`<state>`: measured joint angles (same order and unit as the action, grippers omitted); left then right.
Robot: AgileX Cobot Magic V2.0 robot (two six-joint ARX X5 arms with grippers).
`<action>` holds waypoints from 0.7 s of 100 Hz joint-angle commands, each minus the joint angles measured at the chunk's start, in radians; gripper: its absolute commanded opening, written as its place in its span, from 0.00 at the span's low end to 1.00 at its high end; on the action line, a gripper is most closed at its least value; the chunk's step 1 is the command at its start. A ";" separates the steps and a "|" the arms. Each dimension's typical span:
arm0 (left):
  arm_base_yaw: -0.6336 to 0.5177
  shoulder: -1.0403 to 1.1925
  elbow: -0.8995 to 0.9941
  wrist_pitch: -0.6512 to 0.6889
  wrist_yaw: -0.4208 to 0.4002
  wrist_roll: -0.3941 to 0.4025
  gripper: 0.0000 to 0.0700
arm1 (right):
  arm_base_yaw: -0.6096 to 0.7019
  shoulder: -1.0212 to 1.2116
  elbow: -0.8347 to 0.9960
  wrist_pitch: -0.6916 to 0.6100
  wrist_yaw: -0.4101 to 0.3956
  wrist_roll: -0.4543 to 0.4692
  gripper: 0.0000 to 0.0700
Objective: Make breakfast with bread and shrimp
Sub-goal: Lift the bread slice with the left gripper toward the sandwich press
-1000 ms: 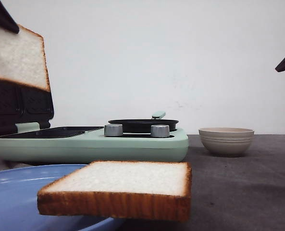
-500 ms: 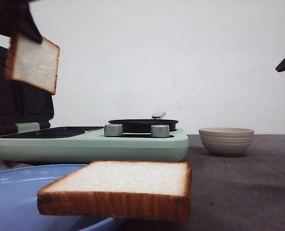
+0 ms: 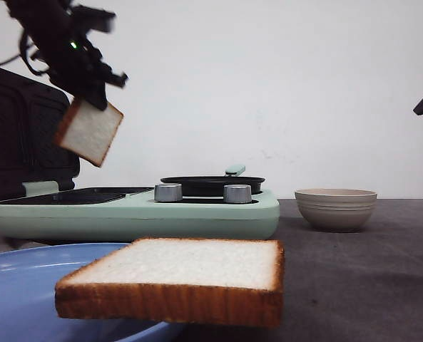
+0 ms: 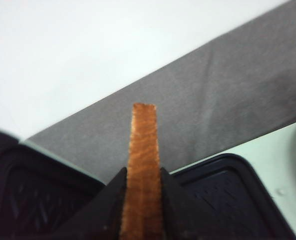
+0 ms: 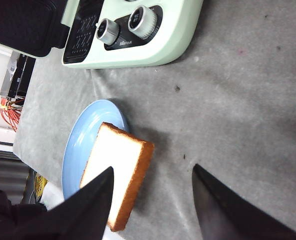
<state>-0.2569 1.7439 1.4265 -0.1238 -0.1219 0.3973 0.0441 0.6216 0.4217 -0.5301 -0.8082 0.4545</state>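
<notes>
Above the open sandwich maker [image 3: 133, 214], the left gripper [image 3: 90, 96] pinches one bread slice [image 3: 88, 132] by its crust edge, so it could swing and land crooked on the plate, while the right gripper [image 5: 152, 200] hangs with fingers apart over the other slice [image 5: 119, 179].

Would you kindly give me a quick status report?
Left gripper shut on bread slice, above sandwich maker. Right gripper open, empty. Second slice on plate.

bread slices: 2 — one in my left end effector [image 3: 90, 100], slice at [image 3: 88, 132]; one on the plate [image 3: 175, 279]
plates: 1, blue [image 3: 26, 299]
bowls: 1, beige ribbed [image 3: 336, 208]
breakfast makers: 1, mint green [image 3: 133, 214]
knobs: 2, silver [image 3: 168, 192] and [image 3: 237, 194]
pans: 1, black [image 3: 212, 185]
</notes>
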 commanded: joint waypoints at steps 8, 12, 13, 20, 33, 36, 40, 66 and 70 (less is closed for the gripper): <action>-0.031 0.076 0.060 0.023 -0.063 0.132 0.00 | 0.001 0.004 0.016 0.005 0.001 -0.018 0.44; -0.038 0.092 0.060 0.039 -0.076 0.155 0.00 | 0.001 0.004 0.016 0.005 0.001 -0.019 0.44; -0.039 0.095 0.060 0.042 -0.081 0.161 0.00 | 0.001 0.004 0.016 0.005 0.001 -0.019 0.44; -0.050 0.121 0.060 0.060 -0.126 0.203 0.00 | 0.001 0.004 0.016 0.005 0.001 -0.019 0.44; -0.060 0.155 0.060 0.064 -0.160 0.232 0.00 | 0.001 0.004 0.016 0.002 0.001 -0.019 0.44; -0.060 0.158 0.060 0.061 -0.169 0.232 0.00 | 0.002 0.004 0.016 0.002 0.001 -0.019 0.44; -0.063 0.163 0.060 0.061 -0.180 0.233 0.00 | 0.001 0.004 0.016 0.000 0.000 -0.020 0.44; -0.065 0.164 0.060 0.038 -0.217 0.246 0.00 | 0.002 0.004 0.016 -0.008 0.000 -0.038 0.44; -0.065 0.164 0.060 0.029 -0.217 0.246 0.00 | 0.001 0.004 0.016 -0.011 0.000 -0.042 0.44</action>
<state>-0.3176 1.8919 1.4616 -0.0864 -0.3340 0.6342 0.0441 0.6216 0.4217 -0.5423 -0.8082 0.4400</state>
